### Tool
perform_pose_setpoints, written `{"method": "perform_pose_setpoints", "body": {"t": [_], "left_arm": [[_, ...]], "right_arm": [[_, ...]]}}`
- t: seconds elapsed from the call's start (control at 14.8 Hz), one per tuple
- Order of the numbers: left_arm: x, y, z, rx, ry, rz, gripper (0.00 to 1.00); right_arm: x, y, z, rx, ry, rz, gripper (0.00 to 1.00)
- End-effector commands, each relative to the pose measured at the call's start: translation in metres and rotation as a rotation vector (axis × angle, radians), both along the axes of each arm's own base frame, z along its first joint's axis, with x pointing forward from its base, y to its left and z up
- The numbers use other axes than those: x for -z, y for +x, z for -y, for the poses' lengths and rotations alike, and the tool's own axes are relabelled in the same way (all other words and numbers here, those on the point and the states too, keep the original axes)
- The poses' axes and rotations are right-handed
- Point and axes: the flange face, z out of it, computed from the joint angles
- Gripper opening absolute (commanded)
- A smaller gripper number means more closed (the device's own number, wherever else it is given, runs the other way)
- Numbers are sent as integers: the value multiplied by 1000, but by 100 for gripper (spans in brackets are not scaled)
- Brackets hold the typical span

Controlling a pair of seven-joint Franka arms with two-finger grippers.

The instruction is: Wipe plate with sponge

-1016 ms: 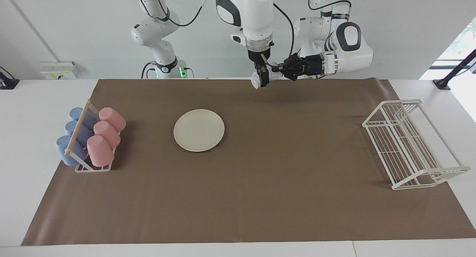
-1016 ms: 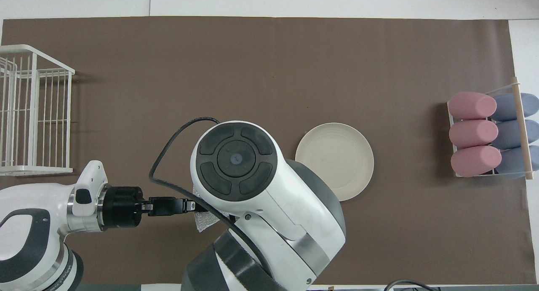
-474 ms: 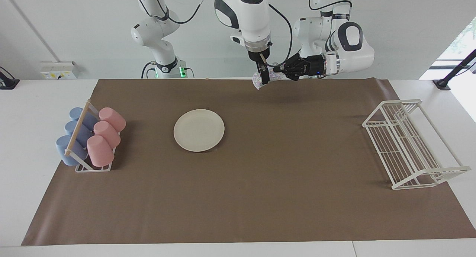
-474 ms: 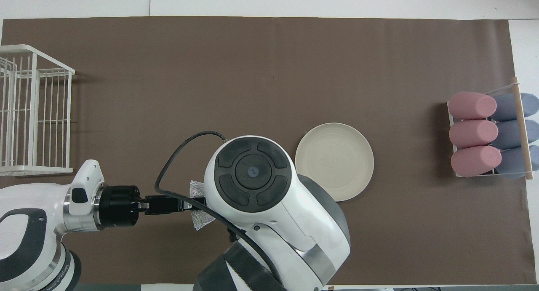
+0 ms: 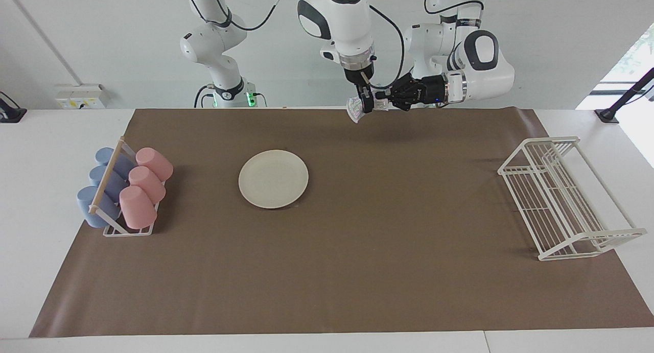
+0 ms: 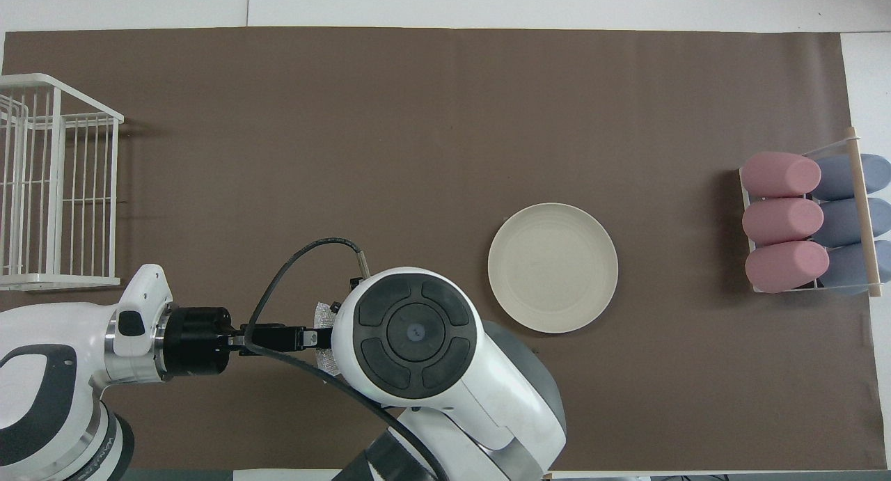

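From the facing view, I am clamping my left gripper (image 5: 377, 94) on the sponge (image 5: 353, 109), holding it in the air over the robots' edge of the brown mat (image 5: 357, 271), well apart from the plate (image 5: 273, 179). My right gripper (image 5: 364, 105) is hanging right at the wad; whether it is gripping I cannot tell. To pass it over cleanly, I should be pinching a free fold firmly with the right before letting go with the left (a wrinkly wad slips easily).

From the overhead view, my right arm is hiding most of the sponge. I am counting one plate, one sponge, three pink cups (image 6: 783, 220) and three blue cups (image 6: 846, 220) in one cup rack (image 6: 863, 209), and one wire rack (image 6: 59, 182).
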Motion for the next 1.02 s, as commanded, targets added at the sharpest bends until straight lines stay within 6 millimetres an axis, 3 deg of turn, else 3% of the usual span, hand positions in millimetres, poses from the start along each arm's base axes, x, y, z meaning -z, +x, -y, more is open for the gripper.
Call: {"method": "perform_pose_setpoints", "body": {"t": [0.0, 0.07, 0.14, 0.2, 0.27, 0.61, 0.74, 0.95], "left_arm": [[-1, 1, -3, -8, -23, 6, 0], [-1, 1, -4, -9, -24, 6, 0], [-1, 1, -4, -9, -24, 6, 7], [-2, 2, -4, -14, -22, -10, 66], [-4, 2, -4, -28, -14, -74, 100], [-7, 2, -6, -37, -12, -101, 100], [-7, 2, -6, -35, -11, -103, 100], [-7, 2, -6, -38, -6, -105, 100]], "right_arm": [[-1, -6, 9, -88, 6, 18, 35], [-6, -5, 10, -81, 15, 23, 0], [-8, -5, 11, -59, 19, 14, 0], [-9, -6, 12, -43, 13, 10, 0], [-9, -7, 12, -45, 9, 4, 0], [-8, -6, 13, -60, 5, 13, 0], [-5, 4, 21, -52, 9, 18, 0], [23, 35, 80, -117, -3, 38, 0]]}}
